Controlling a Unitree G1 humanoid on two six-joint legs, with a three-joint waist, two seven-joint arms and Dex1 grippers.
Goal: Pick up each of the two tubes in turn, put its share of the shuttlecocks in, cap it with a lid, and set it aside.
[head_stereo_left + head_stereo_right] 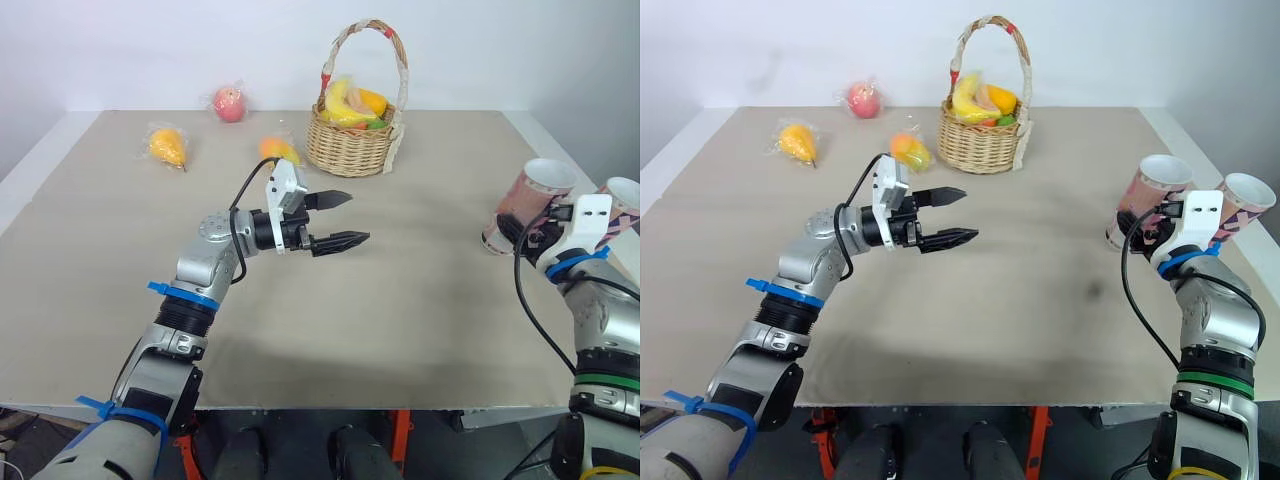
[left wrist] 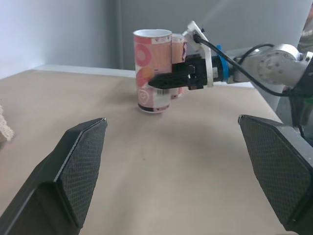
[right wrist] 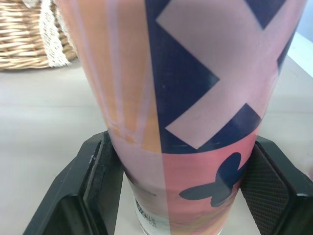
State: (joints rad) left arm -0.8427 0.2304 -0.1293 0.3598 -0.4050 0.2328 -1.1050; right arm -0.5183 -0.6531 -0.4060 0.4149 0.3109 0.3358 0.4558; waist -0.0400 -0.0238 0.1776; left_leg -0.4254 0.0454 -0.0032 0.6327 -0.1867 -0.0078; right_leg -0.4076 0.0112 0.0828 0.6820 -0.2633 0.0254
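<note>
— What have the right gripper's (image 3: 183, 147) jaws got?

— They're clamped on a tube (image 1: 528, 200), upright, mouth up, at the table's (image 1: 400, 330) three o'clock edge. The second tube (image 1: 622, 195) stands just beside it, further toward three.

— And the left gripper (image 1: 358, 217)?

— Jaws apart, empty, mid-table. Both tubes lie off at its three o'clock, and I'd say the right arm lets go.

I read this as lab test room: bare white wall (image 1: 130, 50), single beige-covered table (image 1: 420, 320), staged props laid out on it: wicker basket (image 1: 349, 150) of fruit, plastic-wrapped apple (image 1: 229, 103), plastic-wrapped pear (image 1: 167, 146).
</note>
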